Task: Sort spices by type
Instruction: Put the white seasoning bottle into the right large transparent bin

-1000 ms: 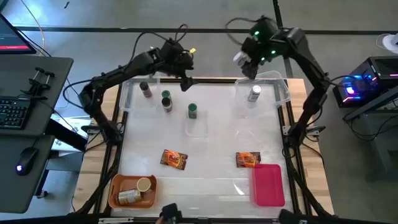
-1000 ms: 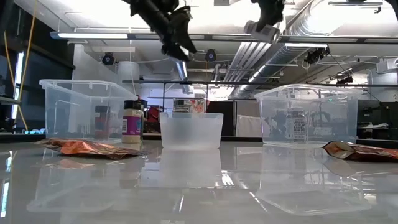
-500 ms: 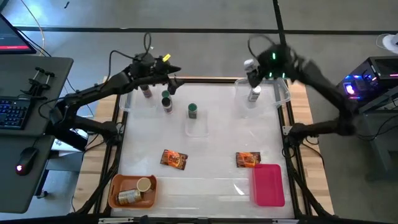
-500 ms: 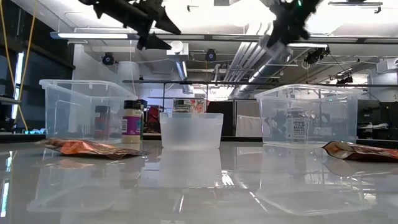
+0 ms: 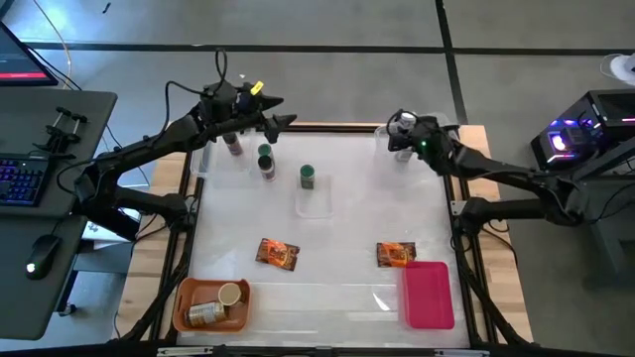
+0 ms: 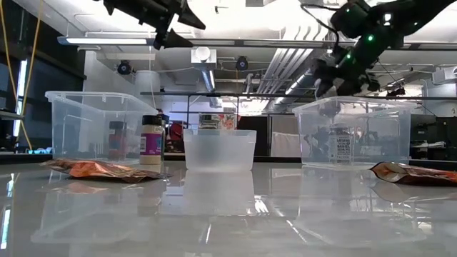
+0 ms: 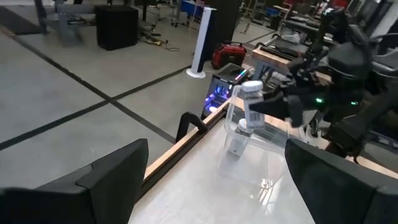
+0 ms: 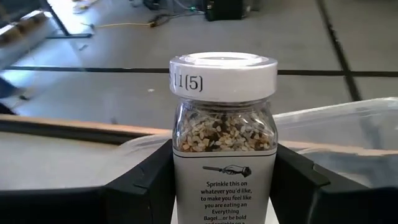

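Note:
My right gripper (image 5: pixel 399 127) is shut on a white-lidded jar of seed mix (image 8: pixel 224 124), above the far rim of the right clear tub (image 6: pixel 353 132). A second white-lidded jar (image 7: pixel 237 140) stands inside that tub. My left gripper (image 5: pixel 277 119) hangs open and empty, high over the table's far-left part near the left clear tub (image 6: pixel 89 125), which holds a dark-lidded jar (image 5: pixel 233 144). Two green-lidded jars (image 5: pixel 265 160) (image 5: pixel 308 177) stand on the table. Two orange-red packets (image 5: pixel 277 254) (image 5: pixel 395 254) lie flat nearer the front. My right gripper pinches the white-lidded jar by its labelled body (image 8: pixel 186 177), below the lid, one finger (image 8: pixel 140 180) on each side. The jar stands upright in the hold, lifted clear above the right tub.
A small clear tub (image 5: pixel 315 203) sits mid-table. An orange tray (image 5: pixel 189 297) at the near left holds tan-lidded jars. A pink tray (image 5: pixel 429 294) lies at the near right. A desk with keyboard and mouse stands left of the table.
My right gripper, carrying the white-lidded jar, has come down toward the right clear tub as its arm stretched out low. My left gripper has swung toward the table's far-left corner and tipped from pointing down to nearly level.

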Controlling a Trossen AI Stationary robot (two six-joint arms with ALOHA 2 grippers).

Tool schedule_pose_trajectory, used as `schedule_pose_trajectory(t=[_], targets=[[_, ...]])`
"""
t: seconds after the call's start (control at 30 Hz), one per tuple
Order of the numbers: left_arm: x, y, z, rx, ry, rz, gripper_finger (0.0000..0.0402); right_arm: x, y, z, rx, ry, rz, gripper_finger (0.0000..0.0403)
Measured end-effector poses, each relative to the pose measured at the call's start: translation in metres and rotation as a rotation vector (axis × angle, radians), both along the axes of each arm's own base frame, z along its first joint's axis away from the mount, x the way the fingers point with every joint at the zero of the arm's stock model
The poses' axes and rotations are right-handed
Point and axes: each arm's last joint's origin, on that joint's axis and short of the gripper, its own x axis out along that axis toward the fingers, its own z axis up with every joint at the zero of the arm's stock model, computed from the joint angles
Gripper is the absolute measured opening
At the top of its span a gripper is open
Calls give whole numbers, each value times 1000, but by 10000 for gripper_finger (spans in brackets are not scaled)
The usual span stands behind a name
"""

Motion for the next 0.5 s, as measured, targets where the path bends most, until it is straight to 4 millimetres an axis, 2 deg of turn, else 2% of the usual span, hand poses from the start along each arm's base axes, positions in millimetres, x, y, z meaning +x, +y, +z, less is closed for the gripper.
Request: schedule_pose_trajectory(t=[0.13, 0.4, 0.5], targets=[[0, 0, 0, 3, 1, 15, 365, 5, 6, 2, 4, -18, 23, 193], [0, 1, 1, 24, 3, 17, 365, 1, 6, -6, 68, 2, -27, 193], [0, 1, 1, 25, 3, 17, 365, 4, 5, -10, 81, 16, -23, 228]])
